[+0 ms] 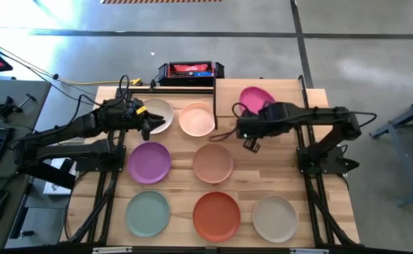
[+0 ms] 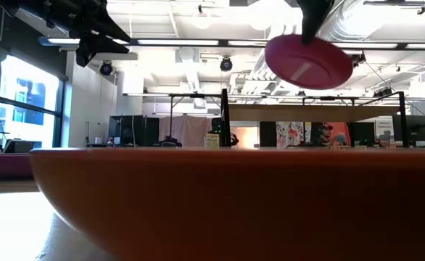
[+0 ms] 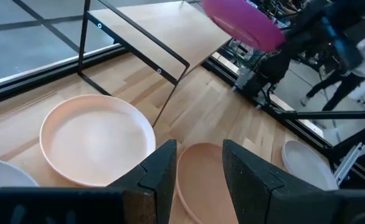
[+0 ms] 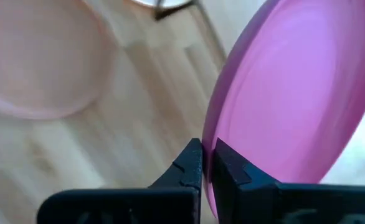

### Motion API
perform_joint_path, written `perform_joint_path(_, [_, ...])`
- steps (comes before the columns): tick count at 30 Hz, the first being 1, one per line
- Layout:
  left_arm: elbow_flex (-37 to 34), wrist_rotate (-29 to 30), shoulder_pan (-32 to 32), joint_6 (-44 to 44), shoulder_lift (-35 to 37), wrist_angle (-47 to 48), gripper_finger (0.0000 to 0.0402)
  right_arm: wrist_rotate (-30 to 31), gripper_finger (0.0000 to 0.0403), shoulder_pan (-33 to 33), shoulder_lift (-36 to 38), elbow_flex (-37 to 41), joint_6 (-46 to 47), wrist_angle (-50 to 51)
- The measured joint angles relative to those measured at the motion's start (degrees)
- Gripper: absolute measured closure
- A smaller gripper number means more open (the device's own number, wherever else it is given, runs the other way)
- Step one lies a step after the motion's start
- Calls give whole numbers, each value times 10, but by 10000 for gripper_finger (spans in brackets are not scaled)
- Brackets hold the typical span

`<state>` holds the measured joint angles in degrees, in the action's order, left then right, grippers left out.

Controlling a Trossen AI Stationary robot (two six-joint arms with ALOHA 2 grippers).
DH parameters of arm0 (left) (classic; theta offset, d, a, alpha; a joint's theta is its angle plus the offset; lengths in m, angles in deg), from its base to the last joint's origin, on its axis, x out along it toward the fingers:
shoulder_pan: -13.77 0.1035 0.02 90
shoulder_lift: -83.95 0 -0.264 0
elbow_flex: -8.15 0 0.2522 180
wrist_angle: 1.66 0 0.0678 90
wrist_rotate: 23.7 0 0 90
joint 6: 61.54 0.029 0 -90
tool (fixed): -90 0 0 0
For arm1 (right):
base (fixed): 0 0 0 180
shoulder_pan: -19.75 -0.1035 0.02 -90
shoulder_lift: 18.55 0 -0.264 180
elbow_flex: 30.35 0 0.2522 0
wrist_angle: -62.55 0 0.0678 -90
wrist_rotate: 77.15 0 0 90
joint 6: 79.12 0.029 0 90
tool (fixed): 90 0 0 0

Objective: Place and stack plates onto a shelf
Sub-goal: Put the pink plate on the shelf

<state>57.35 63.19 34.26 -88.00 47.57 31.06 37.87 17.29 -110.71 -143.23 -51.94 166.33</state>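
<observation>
One magenta plate (image 1: 254,98) pinched at its rim by right gripper (image 4: 205,163) fingers above shelf (image 1: 270,106); left gripper (image 3: 198,163) fingers apart over cream plate (image 1: 157,115), holding nothing.

My left arm comes in from the left edge of the overhead frame, forearm running toward the upper centre, wrist level. Its gripper (image 1: 147,121) sits in the upper-left-centre of that frame with the jaws standing apart; in its own wrist camera I see the two dark fingers (image 3: 161,171) with a clear gap between them, nothing in it. My right arm enters from the right side, elbow bent, reaching leftward toward the upper centre. Its gripper (image 1: 243,113) has the jaws pinched together on the rim of the round matte magenta plate (image 1: 256,97), held tilted.
</observation>
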Motion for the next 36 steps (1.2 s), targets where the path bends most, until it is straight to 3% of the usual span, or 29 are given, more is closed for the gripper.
perform_joint_path(10, [0,0,0,0,0,0,284,14,403,111,1,80,-128,0])
perform_joint_path(20, [0,25,0,0,0,0,284,13,403,208,52,210,-146,-22])
perform_joint_path(27, [0,44,0,0,0,0,284,11,403,232,102,249,-166,-72])
perform_joint_path(36, [0,55,0,0,0,0,284,-8,403,233,103,250,-205,-110])
